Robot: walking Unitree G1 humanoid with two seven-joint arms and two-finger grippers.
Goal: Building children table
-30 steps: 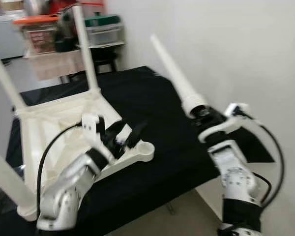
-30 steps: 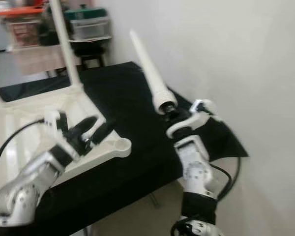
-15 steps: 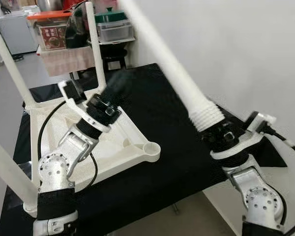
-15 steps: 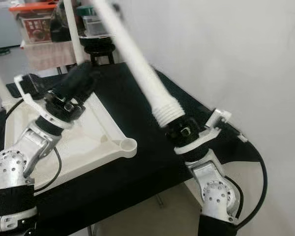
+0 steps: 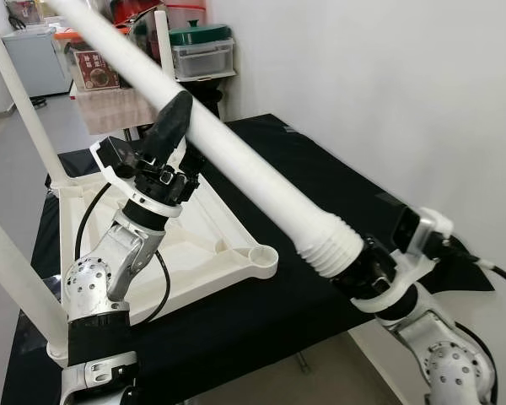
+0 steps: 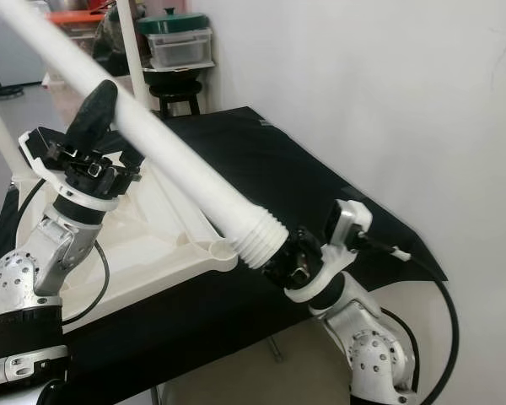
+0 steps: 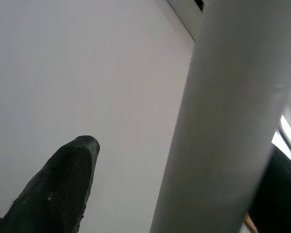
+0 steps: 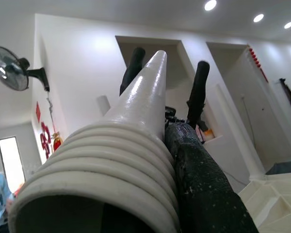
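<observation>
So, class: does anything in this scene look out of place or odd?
The white plastic table top lies upside down on the black cloth, one corner socket empty; the right tool holds its loose white leg.

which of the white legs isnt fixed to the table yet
The long leg slanting across the scene. The right hand grips its threaded end, and the left hand is open around its shaft. The others stand upright on the upturned table.

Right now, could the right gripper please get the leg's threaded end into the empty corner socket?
No: the socket lies open just beside the leg, but the right gripper holds it by that very end; the left gripper straddles its shaft.
</observation>
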